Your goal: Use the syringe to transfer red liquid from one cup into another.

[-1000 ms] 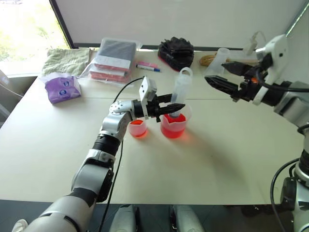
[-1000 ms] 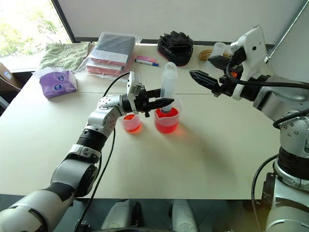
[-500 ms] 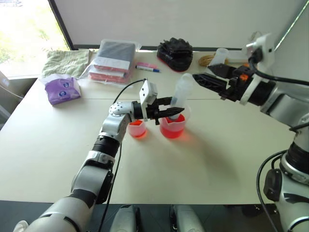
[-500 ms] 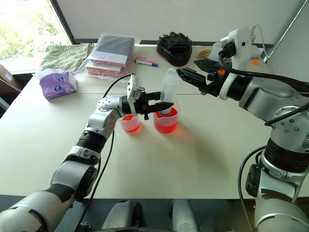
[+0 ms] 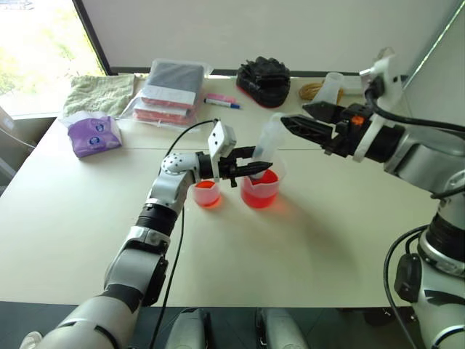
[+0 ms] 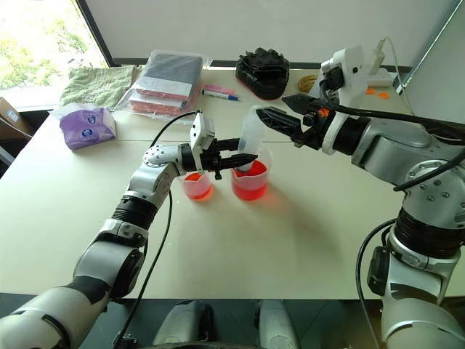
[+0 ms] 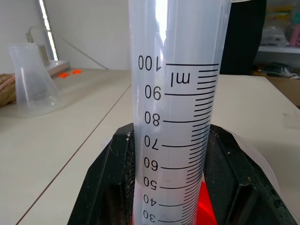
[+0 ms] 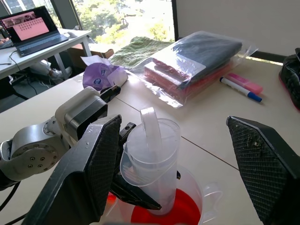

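Keep the left end effector (image 6: 234, 159) clamped on the syringe (image 6: 249, 138) standing tip-down in the wide beaker (image 6: 251, 182) on the desk (image 6: 305, 218), then bring the wide-open right end effector (image 6: 270, 117) squarely over the plunger top and close gently.

Pale cream table (image 5: 65, 218), a seam line running across it. White wall (image 5: 290, 29) behind, with a dark baseboard. Window (image 5: 36, 43) at far left corner, bright daylight, green foliage outside. Second desk with an open laptop (image 8: 30, 30) by the window.
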Tool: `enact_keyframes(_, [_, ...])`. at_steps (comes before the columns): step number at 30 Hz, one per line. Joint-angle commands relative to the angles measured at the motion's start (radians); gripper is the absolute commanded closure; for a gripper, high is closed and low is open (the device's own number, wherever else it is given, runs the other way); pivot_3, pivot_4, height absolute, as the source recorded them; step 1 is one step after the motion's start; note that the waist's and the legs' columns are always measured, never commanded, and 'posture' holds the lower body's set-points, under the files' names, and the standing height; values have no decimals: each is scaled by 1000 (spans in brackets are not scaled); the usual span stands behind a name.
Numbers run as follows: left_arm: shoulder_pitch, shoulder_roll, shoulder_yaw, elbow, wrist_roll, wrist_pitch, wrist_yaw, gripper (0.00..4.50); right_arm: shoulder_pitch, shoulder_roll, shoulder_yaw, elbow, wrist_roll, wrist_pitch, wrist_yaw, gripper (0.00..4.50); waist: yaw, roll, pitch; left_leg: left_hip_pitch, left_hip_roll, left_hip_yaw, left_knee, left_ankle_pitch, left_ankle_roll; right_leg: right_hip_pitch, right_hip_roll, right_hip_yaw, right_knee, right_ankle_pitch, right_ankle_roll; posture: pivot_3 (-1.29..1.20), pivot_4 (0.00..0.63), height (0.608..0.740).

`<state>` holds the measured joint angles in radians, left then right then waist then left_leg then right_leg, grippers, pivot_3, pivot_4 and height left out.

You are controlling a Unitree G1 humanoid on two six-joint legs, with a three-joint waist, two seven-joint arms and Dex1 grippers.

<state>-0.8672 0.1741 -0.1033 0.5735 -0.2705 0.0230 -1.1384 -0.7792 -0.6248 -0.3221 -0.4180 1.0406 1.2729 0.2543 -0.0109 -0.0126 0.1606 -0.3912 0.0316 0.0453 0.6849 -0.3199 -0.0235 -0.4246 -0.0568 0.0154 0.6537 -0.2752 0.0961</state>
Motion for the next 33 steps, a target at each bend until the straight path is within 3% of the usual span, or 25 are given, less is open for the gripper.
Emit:
enact_keyframes(1, [3, -6, -8, -4, 5, 21, 2, 3025, -2, 13, 12, -29, 3, -18, -28, 763, 0, 0, 0, 0, 0, 0, 0, 0, 0, 0, 0, 0, 0, 0, 0, 0, 150, 740])
enact_keyframes(18, [54, 0, -19, -80, 9, 43, 10, 3025, -8, 71, 57, -5, -63, -49, -126, 763, 0, 0, 0, 0, 0, 0, 0, 0, 0, 0, 0, 0, 0, 0, 0, 0, 150, 740])
enact_keyframes(21, [60, 2, -21, -89, 10, 47, 11, 3025, -11, 75, 56, -4, -64, -49, -132, 1648, 0, 0, 0, 0, 0, 0, 0, 0, 0, 0, 0, 0, 0, 0, 0, 0, 150, 740])
enact_keyframes(26, [68, 7, -26, -102, 10, 57, 12, 3025, -16, 81, 54, -2, -59, -48, -135, 4283, 0, 0, 0, 0, 0, 0, 0, 0, 0, 0, 0, 0, 0, 0, 0, 0, 150, 740])
enact_keyframes(33, [66, 7, -28, -107, 11, 65, 11, 3025, -20, 86, 52, -2, -54, -48, -139, 4421, 0, 0, 0, 0, 0, 0, 0, 0, 0, 0, 0, 0, 0, 0, 0, 0, 150, 740])
